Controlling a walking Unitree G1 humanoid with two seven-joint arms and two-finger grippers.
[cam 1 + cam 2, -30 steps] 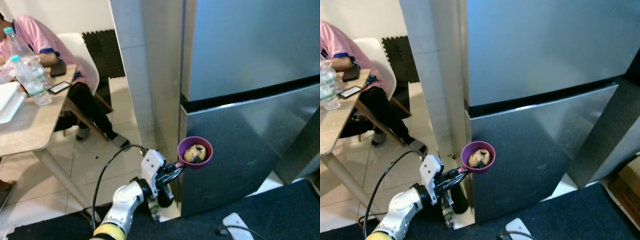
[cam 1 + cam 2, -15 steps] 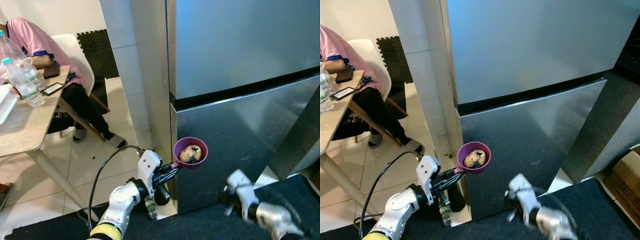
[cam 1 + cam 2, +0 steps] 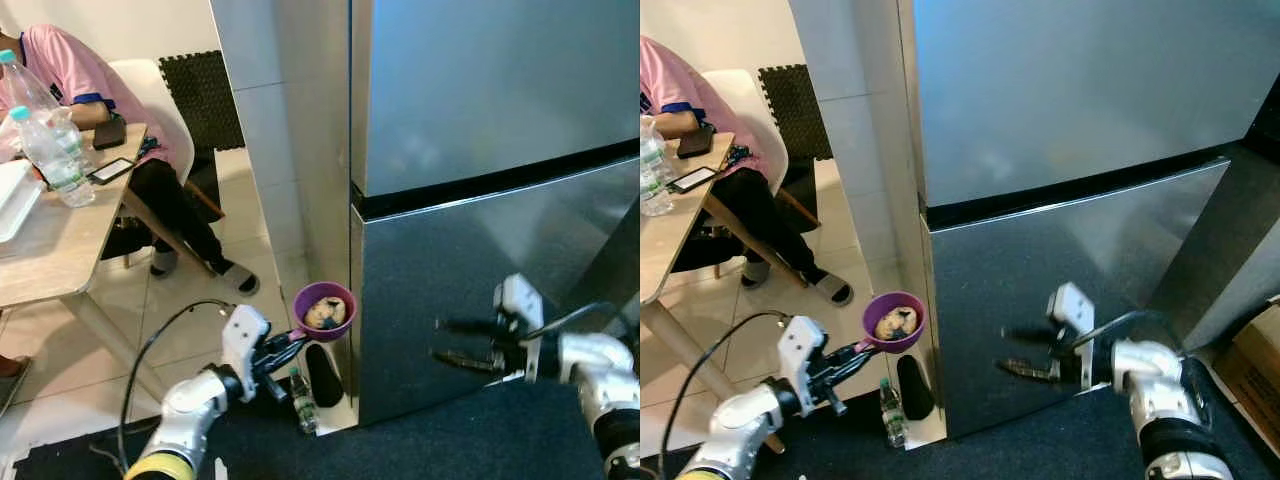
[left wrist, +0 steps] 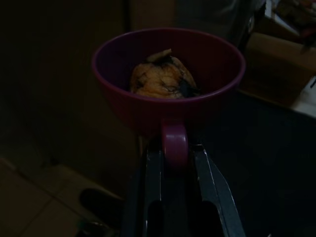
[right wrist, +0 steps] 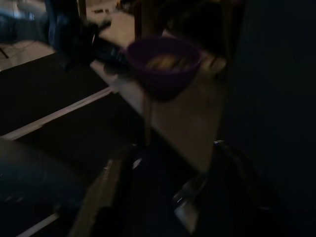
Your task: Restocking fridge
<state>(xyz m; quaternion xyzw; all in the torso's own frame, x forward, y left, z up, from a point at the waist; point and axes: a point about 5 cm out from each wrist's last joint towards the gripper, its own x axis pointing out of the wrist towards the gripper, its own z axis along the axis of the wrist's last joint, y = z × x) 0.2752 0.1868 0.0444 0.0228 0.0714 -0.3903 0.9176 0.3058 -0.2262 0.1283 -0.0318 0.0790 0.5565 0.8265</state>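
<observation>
Change since earlier: right gripper (image 3: 452, 342) was a low blur at the fridge foot and now reaches level toward the lower door, while the left arm with the cup has drawn back left, away from the fridge corner
Left eye view, surroundings: fridge (image 3: 480, 90) stands shut, with a dark seam between its upper and lower doors; a tiled pillar (image 3: 275, 150) stands just left of it; a small bottle (image 3: 302, 402) and a dark shoe-like shape stand on the floor at the fridge's corner, under the cup
Left eye view, left side: a wooden table (image 3: 50, 255) carries 2 water bottles (image 3: 45, 145) and a phone (image 3: 112, 172); a person in a pink top sits behind it on a white chair
Left eye view, cup: purple cup (image 3: 324, 311) is held by its handle in the left gripper (image 3: 285, 347), raised just left of the fridge's lower door, upright, with a pale brown lump of food inside
Right eye view: right gripper's 2 black fingers are spread apart, holding nothing, tips close in front of the lower door; whether they touch it cannot be told
Left wrist view: dim; both fingers (image 4: 153, 182) pinch the cup's handle, the food sits in the bowl
Right wrist view: very dark; the cup shows blurred ahead, beyond the spread fingers
</observation>
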